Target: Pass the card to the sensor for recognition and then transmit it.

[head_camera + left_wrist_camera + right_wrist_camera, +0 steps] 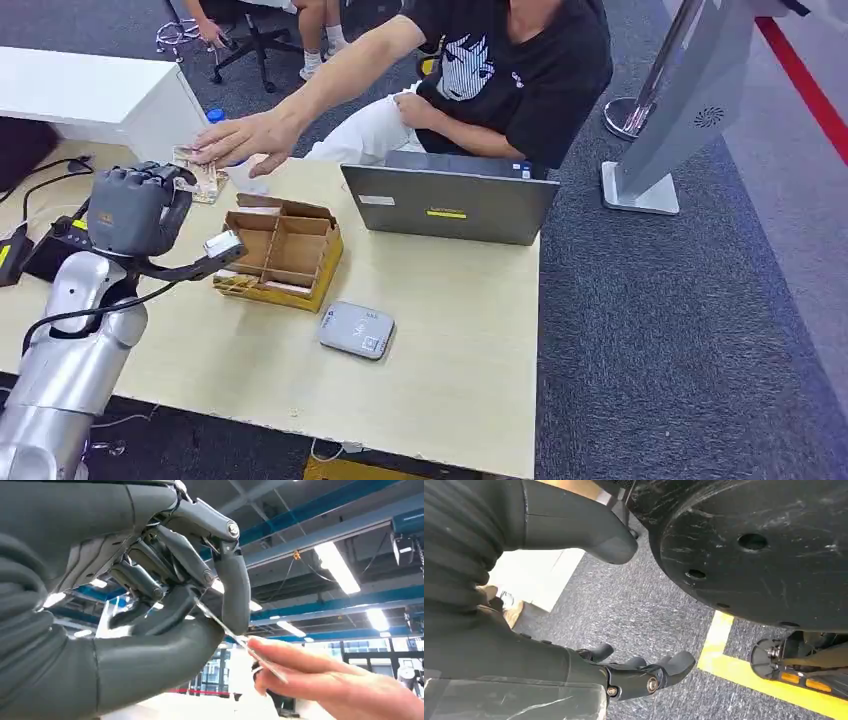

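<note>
Head view, nearest first: the silver left arm rises from the lower left over the tabletop (450, 340), and the left hand (135, 205) is raised above the tabletop's left side with its fingers curled in. Left wrist view shows those fingers (235, 587) and the thumb pinching the card (235, 637), a thin clear sheet seen almost edge-on, while a person's hand (320, 682) grips the card's other end, so both hold it at once. Right wrist view shows the right hand (624, 672) hanging low over grey carpet beside a yellow floor line (744, 675), fingers loosely bent and apart with nothing in them. On the tabletop toward the front lies a small grey-white sensor (356, 330), flat and alone, well apart from the left hand. Just behind it and to the left sits an open cardboard box (280, 255) with dividers. Left of the arm a black device with cables (50, 245) lies near the tabletop's edge. Further back, an open grey laptop (450, 205) stands with its lid facing the robot. Behind the left hand, near the far left corner, the person's arm (330, 75) reaches across, the hand (245, 140) gripping the far end of the clear card. The person in a black shirt (520, 70) sits beyond the laptop. To the far right a grey stand (660, 140) stands on the carpet.
</note>
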You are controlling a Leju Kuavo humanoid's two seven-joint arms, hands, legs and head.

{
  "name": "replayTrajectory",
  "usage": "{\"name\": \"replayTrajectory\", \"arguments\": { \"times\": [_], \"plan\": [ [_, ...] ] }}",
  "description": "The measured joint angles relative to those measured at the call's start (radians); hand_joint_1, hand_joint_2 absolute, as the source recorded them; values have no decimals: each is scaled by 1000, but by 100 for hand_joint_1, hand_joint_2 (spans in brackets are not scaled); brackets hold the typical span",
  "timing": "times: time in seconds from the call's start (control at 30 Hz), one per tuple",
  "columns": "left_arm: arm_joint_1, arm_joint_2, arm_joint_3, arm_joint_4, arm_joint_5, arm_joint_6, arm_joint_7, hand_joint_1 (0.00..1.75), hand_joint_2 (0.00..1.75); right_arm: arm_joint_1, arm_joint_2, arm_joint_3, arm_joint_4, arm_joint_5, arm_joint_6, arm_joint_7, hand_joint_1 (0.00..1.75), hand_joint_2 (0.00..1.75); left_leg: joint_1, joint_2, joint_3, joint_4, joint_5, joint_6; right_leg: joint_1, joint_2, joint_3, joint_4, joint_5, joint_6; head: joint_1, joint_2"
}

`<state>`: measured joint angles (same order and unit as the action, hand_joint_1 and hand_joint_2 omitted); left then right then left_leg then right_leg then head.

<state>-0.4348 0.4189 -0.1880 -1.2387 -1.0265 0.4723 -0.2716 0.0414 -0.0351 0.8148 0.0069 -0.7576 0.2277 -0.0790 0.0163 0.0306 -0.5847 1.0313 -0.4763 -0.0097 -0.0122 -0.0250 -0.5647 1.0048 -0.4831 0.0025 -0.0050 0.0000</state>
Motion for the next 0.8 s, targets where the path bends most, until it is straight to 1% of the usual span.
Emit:
{"name": "replayTrajectory", "arguments": {
  "times": [0.1, 0.17, 0.23, 0.3, 0.37, 0.4, 0.43, 0.47, 0.5, 0.53, 0.57, 0.6, 0.63, 0.67, 0.7, 0.73, 0.77, 0.8],
  "plan": [
    [37, 3, 21, 0, 35, 27, -23, 0, 175, 0, 1, 0, 0, -3, -2, 0, 0, 175, 0, 0, 0, 0, 0, 0, 0, 0, 0, 0, 0, 0, 0, 0],
    [72, 2, 47, 0, 61, 61, -46, 0, 175, 0, 2, 0, 0, -4, -2, 0, 0, 175, 0, 0, 0, 0, 0, 0, 0, 1, 0, 0, 0, 0, 0, 0],
    [120, -1, 85, -8, 98, 114, -80, 0, 175, 1, 3, 0, 0, -7, -6, -1, 0, 175, 0, 1, 0, 0, -1, 0, 0, 2, -1, 0, 0, 0, 0, 0],
    [174, -19, 137, -35, 170, 172, -136, 0, 175, 1, 6, 0, 0, -19, -10, -3, 0, 175, 0, 2, 0, 0, -1, 0, 0, 2, -2, 0, -1, 0, 0, 0],
    [236, -56, 210, -86, 296, 208, -233, 0, 175, 1, 9, 0, 0, -24, -16, -5, 0, 175, 0, 2, -1, 0, -2, -1, 0, 2, -2, 0, -1, 0, 0, 0],
    [271, -90, 261, -120, 379, 214, -297, 0, 175, 2, 12, 0, 0, -28, -18, -5, 0, 175, 0, 3, -1, 0, -2, -1, 0, 3, -2, 0, -1, 0, 0, 0],
    [302, -115, 309, -153, 457, 217, -348, 0, 175, 2, 15, 0, 0, -35, -20, -5, 0, 175, 0, 3, -1, 0, -2, -1, 0, 4, -2, 0, -1, 0, 1, 0],
    [333, -147, 366, -197, 566, 219, -392, 0, 175, 3, 17, 0, 0, -39, -26, -6, 0, 175, 0, 4, -1, 0, -2, 0, 0, 4, -2, 0, -1, 0, 1, 0],
    [368, -176, 420, -245, 678, 219, -413, 0, 175, 4, 20, 0, 0, -42, -30, -6, 0, 175, 0, 6, -1, 0, -3, 0, 0, 6, -2, 0, -1, 0, 1, 0],
    [404, -198, 464, -281, 750, 217, -417, 0, 175, 5, 22, 0, 0, -48, -32, -6, 0, 175, 0, 6, 0, 0, -4, 0, 0, 7, -3, 0, -1, 0, 0, 0],
    [431, -223, 509, -329, 855, 188, -422, 0, 175, 8, 24, 0, 0, -56, -34, -6, 0, 175, 0, 6, 0, 0, -4, 0, 0, 7, -3, -1, -1, 0, 0, 0],
    [452, -242, 557, -356, 934, 144, -422, 0, 175, 10, 27, 0, 0, -59, -36, -6, 0, 175, 0, 6, -1, 0, -4, 0, 0, 6, -3, -1, -2, 0, 0, 0],
    [469, -265, 612, -378, 987, 94, -423, 0, 175, 11, 29, 0, 0, -61, -38, -6, 0, 175, 0, 5, -2, 0, -4, 0, 0, 5, -3, -1, -2, 0, 0, 0],
    [487, -296, 686, -404, 1031, 21, -425, 0, 175, 11, 31, 0, 0, -70, -40, -6, 0, 175, 1, 5, -2, 0, -4, 0, 0, 5, -3, -1, -3, 0, 0, 0],
    [495, -312, 730, -410, 1051, -28, -426, 0, 175, 12, 32, 0, 0, -74, -40, -6, 0, 175, 1, 5, -2, -1, -4, 0, 0, 5, -3, -1, -3, 0, -1, 0],
    [498, -334, 800, -409, 1080, -103, -426, 0, 175, 12, 34, 0, 0, -78, -41, -6, 0, 175, 1, 5, -2, -1, -4, 0, 0, 4, -3, -1, -3, -1, 0, 0],
    [500, -353, 866, -403, 1099, -161, -426, 0, 175, 12, 36, 0, 0, -81, -42, -6, 0, 175, 1, 5, -2, -1, -4, 0, 0, 4, -3, -1, -3, -1, 0, 0],
    [504, -368, 913, -401, 1107, -187, -426, 0, 175, 12, 37, 0, 0, -85, -42, -5, 0, 175, 1, 5, -2, -1, -4, 0, 0, 4, -3, -1, -3, -1, -1, 0]
  ]
}}
